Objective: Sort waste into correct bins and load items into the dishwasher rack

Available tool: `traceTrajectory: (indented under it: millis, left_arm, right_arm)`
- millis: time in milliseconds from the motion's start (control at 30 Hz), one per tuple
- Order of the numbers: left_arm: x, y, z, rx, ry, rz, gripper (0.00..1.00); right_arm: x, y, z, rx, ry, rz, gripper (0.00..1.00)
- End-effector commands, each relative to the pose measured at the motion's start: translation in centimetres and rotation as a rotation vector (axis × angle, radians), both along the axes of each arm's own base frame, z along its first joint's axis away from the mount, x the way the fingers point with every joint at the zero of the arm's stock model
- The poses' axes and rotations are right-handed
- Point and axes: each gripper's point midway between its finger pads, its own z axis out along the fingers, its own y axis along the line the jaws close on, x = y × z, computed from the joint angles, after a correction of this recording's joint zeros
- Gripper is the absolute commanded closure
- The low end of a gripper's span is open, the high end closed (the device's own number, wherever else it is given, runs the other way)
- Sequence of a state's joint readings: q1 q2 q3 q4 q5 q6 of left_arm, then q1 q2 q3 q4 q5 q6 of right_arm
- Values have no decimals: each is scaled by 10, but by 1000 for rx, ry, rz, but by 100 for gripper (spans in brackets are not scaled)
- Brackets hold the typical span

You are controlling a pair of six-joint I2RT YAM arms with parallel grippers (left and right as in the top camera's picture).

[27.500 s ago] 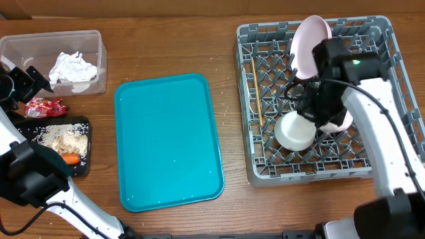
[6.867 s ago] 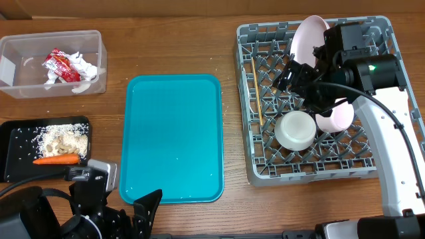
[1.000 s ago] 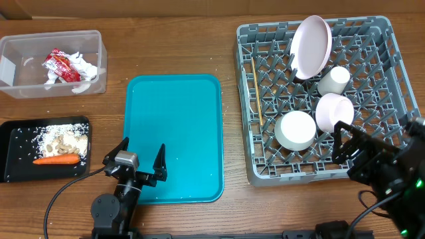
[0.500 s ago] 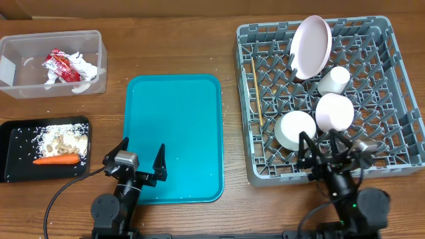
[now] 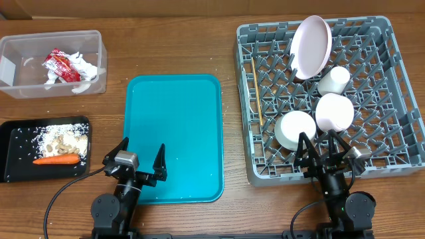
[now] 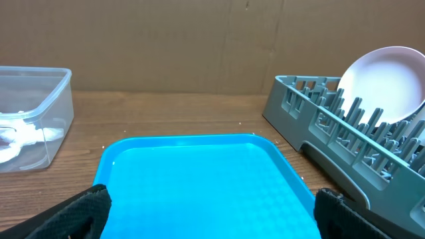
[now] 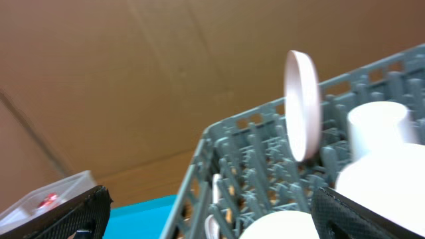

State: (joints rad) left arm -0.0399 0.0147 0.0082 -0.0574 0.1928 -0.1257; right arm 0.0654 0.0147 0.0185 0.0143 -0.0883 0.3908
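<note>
Across our grainy wooden worktop [image 5: 172, 46], backed by brown cardboard [image 6: 166, 40], we see a glossy teal tray [image 5: 172, 133] and gridded grey rack [image 5: 243, 79]; both jaws gape empty.

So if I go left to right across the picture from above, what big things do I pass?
Tub → teal tray → rack
</note>
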Motion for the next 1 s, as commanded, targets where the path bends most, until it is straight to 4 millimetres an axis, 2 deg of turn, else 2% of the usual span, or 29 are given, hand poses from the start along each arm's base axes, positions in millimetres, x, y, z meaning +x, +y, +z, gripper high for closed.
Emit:
traceTrajectory:
  millis: [0,100,233,333,967]
  left_arm:
    - [0,0,1,-9,-4,4,0]
    - [0,0,0,-9,-4,4,0]
    - [0,0,1,-9,-4,4,0]
    - [0,0,0,-9,-4,4,0]
    - [0,0,0,-9,-4,4,0]
  right_arm:
    - [2,-19,-10,-2,27,-110,0]
    - [3,-29,-25,-8,89,-169,0]
    - [3,-25,-25,-195,72,-150,0]
    - [3,-22,-26,-264,65,-135,0]
    - [3,-22,-26,-263,65,-137,0]
